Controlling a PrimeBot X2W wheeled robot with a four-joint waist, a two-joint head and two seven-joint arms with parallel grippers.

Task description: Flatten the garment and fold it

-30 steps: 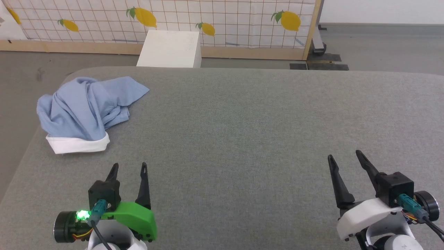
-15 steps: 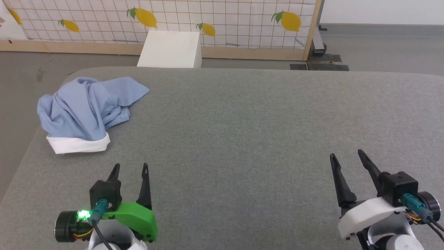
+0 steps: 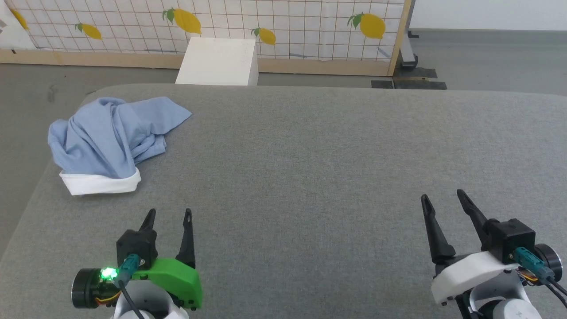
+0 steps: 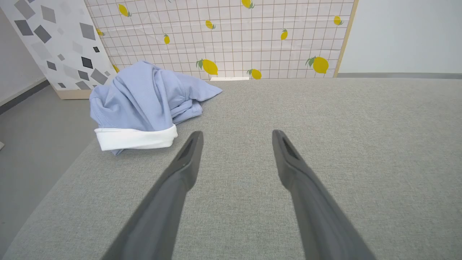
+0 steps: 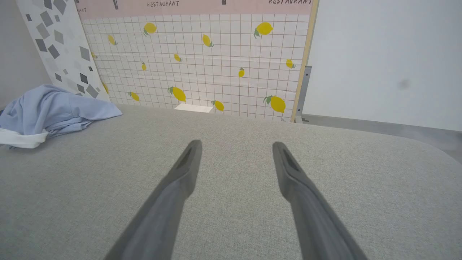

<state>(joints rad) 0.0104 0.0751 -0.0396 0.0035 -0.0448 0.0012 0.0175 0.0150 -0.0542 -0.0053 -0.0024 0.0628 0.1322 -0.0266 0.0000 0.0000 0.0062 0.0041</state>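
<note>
Left pincer (image 3: 169, 212) is spread wide with nothing in it, low at your near-left over the grey surface (image 3: 310, 150). Garment (image 3: 106, 133) sits bunched at the far-left corner, just ahead of that pincer, white collar (image 3: 99, 184) facing you, one flap trailing right. Right pincer (image 3: 442, 195) is likewise released and empty, well apart from the cloth. Step in hand looks like the first grab. Take the collar edge with the left and drag the heap toward centre so it can't slip off the left rim. Then bring the right onto the trailing flap to spread it.
</note>
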